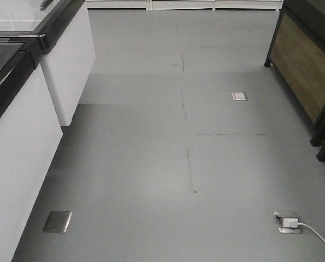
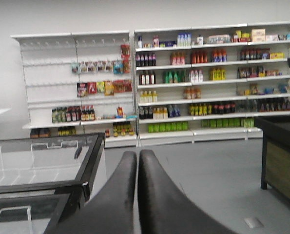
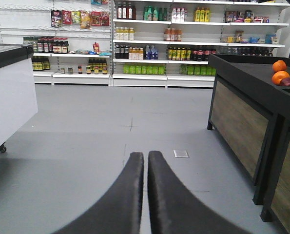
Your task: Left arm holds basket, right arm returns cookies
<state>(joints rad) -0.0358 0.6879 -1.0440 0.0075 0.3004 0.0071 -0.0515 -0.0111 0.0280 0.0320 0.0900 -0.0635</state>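
On the shop floor, between a white freezer cabinet and a dark display stand with wood-look panels, the front view shows only bare grey floor. Two metal socket plates are set into it, and a third carries a white plug with a cable running off the right edge. Neither arm appears in this view.

The left wrist view shows the left end effector closed, with its two dark fingers pressed side by side and nothing between them. It points towards white shelves stocked with bottles and packets. The freezer's glass lid lies to its left. The picture is soft, so no brand or label can be read.

The right wrist view shows the right end effector also closed and empty, with only a thin slit between its fingers. It faces the same shelves from lower down. This view alone shows oranges on the stand's dark tabletop, beside a darker fruit that is hard to identify. The bottle labels here are sharper but too small to read.

The basket and the cookie box do not appear in any of the three views, so their place cannot be told. The lower parts of both sets of fingers are cut off by the bottom edge.
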